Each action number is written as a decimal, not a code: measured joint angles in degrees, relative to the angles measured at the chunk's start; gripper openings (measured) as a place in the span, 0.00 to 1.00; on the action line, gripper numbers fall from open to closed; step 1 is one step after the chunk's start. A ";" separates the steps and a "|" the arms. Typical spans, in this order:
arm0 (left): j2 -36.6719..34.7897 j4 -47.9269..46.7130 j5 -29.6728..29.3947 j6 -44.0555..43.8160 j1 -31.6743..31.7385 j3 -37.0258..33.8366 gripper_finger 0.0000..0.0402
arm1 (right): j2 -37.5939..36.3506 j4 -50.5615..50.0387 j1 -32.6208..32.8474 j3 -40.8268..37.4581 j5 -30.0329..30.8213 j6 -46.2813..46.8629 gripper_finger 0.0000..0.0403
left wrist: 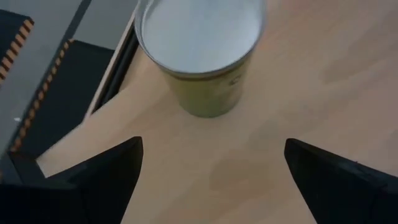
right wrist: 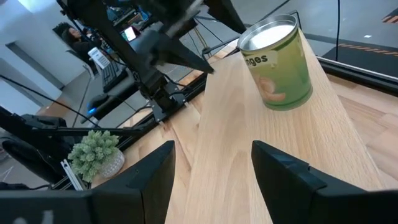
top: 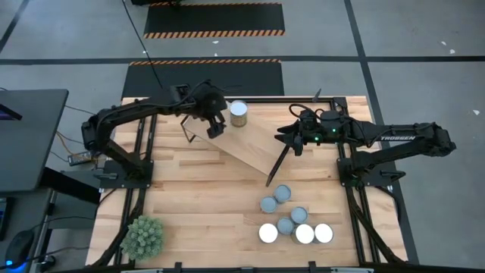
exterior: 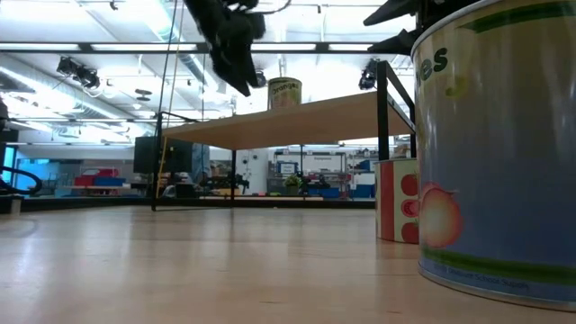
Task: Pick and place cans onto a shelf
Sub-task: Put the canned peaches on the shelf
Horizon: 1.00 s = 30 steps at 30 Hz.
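One can [top: 239, 114] stands upright on its base at the far end of the shelf [top: 261, 144], a skewed light-wood plank on black legs. It also shows in the low view [exterior: 284, 93], the left wrist view [left wrist: 199, 56] and the right wrist view [right wrist: 277, 62]. My left gripper [top: 216, 125] is open and empty just left of that can; in the left wrist view [left wrist: 211, 180] its fingers stand apart short of it. My right gripper [top: 292, 140] is open and empty over the shelf's right edge, and its wrist view [right wrist: 214, 174] looks along the plank. Several more cans [top: 288, 220] stand on the table near the front right.
A spiky green plant ball [top: 143, 236] sits at the table's near left corner. In the low view one can [exterior: 504, 153] stands very close to the camera and another [exterior: 399, 200] stands behind it. The shelf's black legs [top: 276, 163] reach down to the tabletop.
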 joint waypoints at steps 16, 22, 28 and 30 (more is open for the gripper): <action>-5.86 9.77 1.42 -9.10 -10.84 -4.55 0.98 | 3.16 -13.80 -1.28 13.53 1.95 -7.40 0.54; -6.24 16.09 1.40 -13.04 -14.81 -10.32 0.98 | 5.94 -20.24 -1.70 19.33 1.72 -8.60 0.54; -6.21 21.39 1.33 -15.83 -18.19 -14.82 0.98 | 7.67 -22.81 -0.54 21.53 0.17 -6.31 0.54; -6.19 23.98 1.32 -16.91 -19.34 -16.20 0.98 | 7.67 -22.90 0.00 21.57 0.04 -4.89 0.54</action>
